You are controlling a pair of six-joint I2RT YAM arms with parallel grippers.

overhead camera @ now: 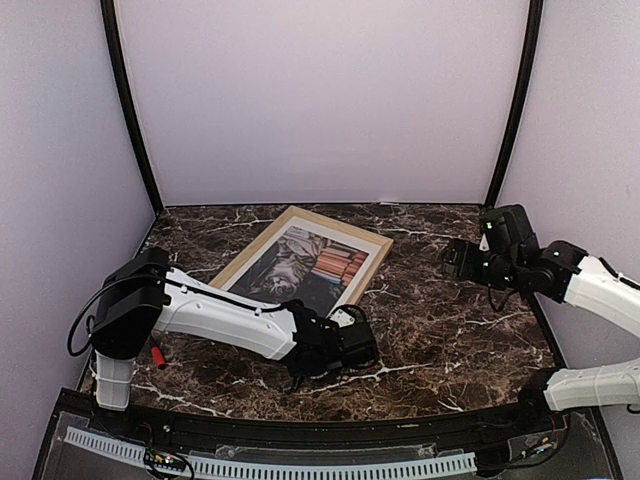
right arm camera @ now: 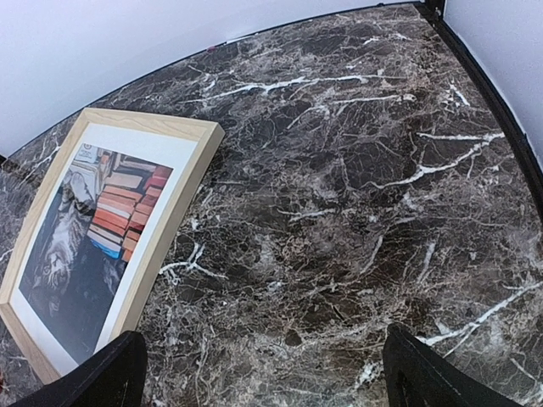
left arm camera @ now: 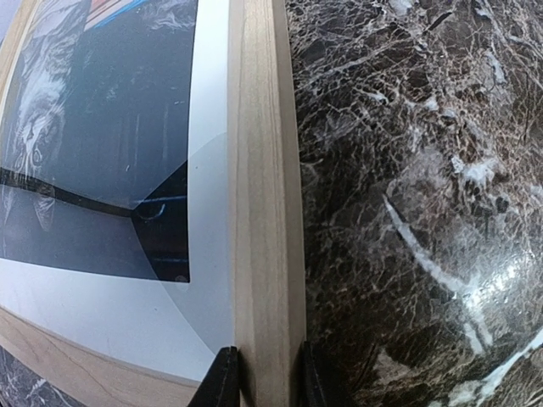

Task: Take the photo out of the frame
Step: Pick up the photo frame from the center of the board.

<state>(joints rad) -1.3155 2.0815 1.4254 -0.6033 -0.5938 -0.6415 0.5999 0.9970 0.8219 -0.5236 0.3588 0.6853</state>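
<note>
The light wood frame [overhead camera: 372,262] lies face up on the marble table at the centre back, with the photo [overhead camera: 300,265] of a grey cat and red-orange books inside it under a white border. My left gripper [overhead camera: 345,322] is shut on the frame's right rail near its near corner; in the left wrist view both fingertips [left arm camera: 222,381] clamp the wood rail [left arm camera: 263,212]. My right gripper [overhead camera: 455,260] is open and empty, hovering above the bare table right of the frame [right arm camera: 174,199]. The photo [right arm camera: 93,237] shows in the right wrist view too.
The dark marble table [overhead camera: 450,330] has black posts and pale walls at the back and sides. A black ledge with white cable chain [overhead camera: 270,462] runs along the near edge. The right arm's fingers [right arm camera: 441,381] frame bare marble.
</note>
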